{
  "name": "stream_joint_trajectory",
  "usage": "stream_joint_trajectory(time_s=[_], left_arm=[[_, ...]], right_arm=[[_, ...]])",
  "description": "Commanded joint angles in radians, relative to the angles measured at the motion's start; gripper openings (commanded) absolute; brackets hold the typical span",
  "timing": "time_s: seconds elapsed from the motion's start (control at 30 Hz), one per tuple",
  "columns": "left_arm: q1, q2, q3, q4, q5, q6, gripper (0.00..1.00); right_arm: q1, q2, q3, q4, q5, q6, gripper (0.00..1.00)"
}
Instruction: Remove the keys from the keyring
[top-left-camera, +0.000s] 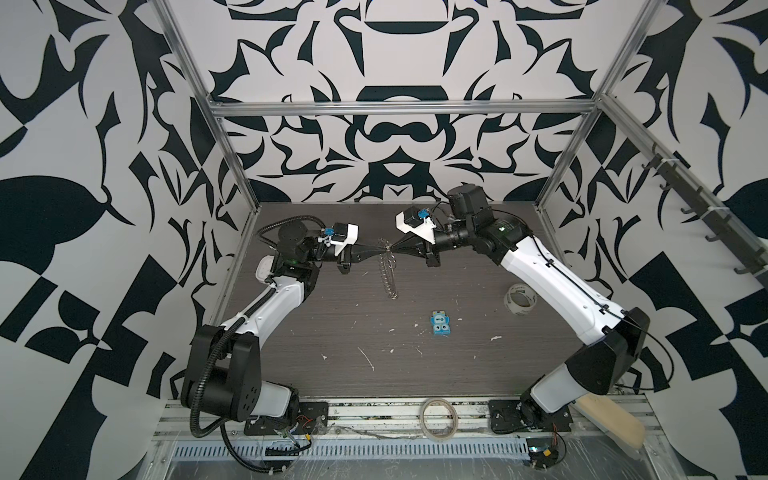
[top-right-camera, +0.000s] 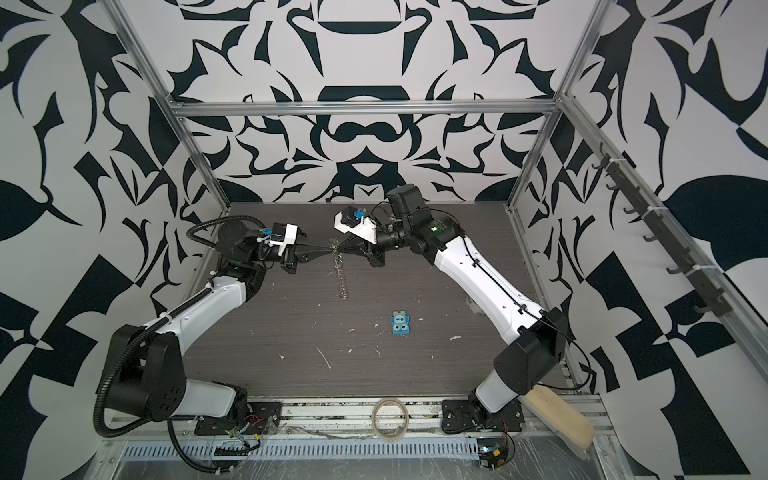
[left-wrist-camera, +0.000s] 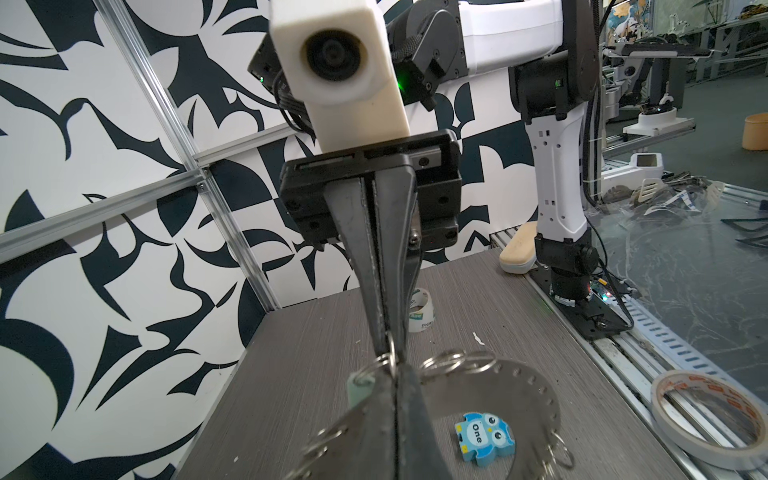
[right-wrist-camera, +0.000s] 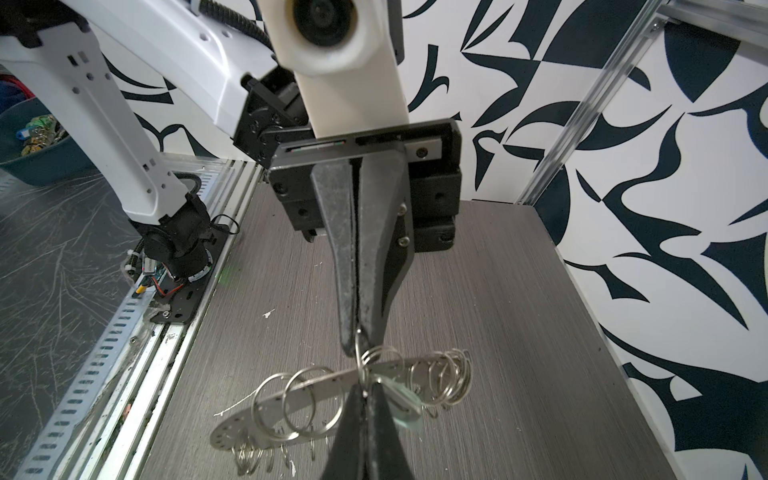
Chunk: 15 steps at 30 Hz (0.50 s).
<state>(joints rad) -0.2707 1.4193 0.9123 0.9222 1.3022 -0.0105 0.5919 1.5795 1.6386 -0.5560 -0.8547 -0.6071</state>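
The keyring (top-left-camera: 390, 274) is a flat grey metal disc fringed with wire split rings. It hangs edge-on above the table in both top views (top-right-camera: 340, 276). Both grippers meet tip to tip at its upper rim. My left gripper (left-wrist-camera: 397, 372) is shut on a split ring at the disc's rim (left-wrist-camera: 519, 386). My right gripper (right-wrist-camera: 365, 386) comes from the opposite side and is shut on a split ring at the same spot of the keyring (right-wrist-camera: 316, 384). One of the keys (left-wrist-camera: 358, 390), a pale green oval tag, hangs from a ring just beside the fingertips (right-wrist-camera: 405, 405).
A blue owl packet (top-left-camera: 441, 324) lies on the dark table right of centre. A translucent tape roll (top-left-camera: 519, 299) sits by the right arm. A beige tape ring (top-left-camera: 439, 417) rests on the front rail. White flecks (top-left-camera: 368, 357) dot the table.
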Motion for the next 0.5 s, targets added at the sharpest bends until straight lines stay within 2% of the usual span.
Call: stream_joint_trajectory(time_s=[0.0, 0.1, 0.33, 0.47], left_arm=[[-0.004, 0.009, 0.016, 0.017, 0.012, 0.004, 0.0], [-0.004, 0.007, 0.011, 0.02, 0.003, 0.009, 0.0], [0.01, -0.001, -0.001, 0.015, -0.024, 0.01, 0.4], [0.028, -0.022, -0.005, 0.0, -0.04, 0.017, 0.43]], right_arm=[[0.011, -0.007, 0.052, 0.009, -0.007, -0.011, 0.0], [0.013, -0.01, 0.055, -0.008, 0.023, -0.035, 0.0], [0.014, -0.017, 0.063, -0.029, 0.082, -0.063, 0.0], [0.018, -0.012, 0.076, -0.062, 0.133, -0.087, 0.0]])
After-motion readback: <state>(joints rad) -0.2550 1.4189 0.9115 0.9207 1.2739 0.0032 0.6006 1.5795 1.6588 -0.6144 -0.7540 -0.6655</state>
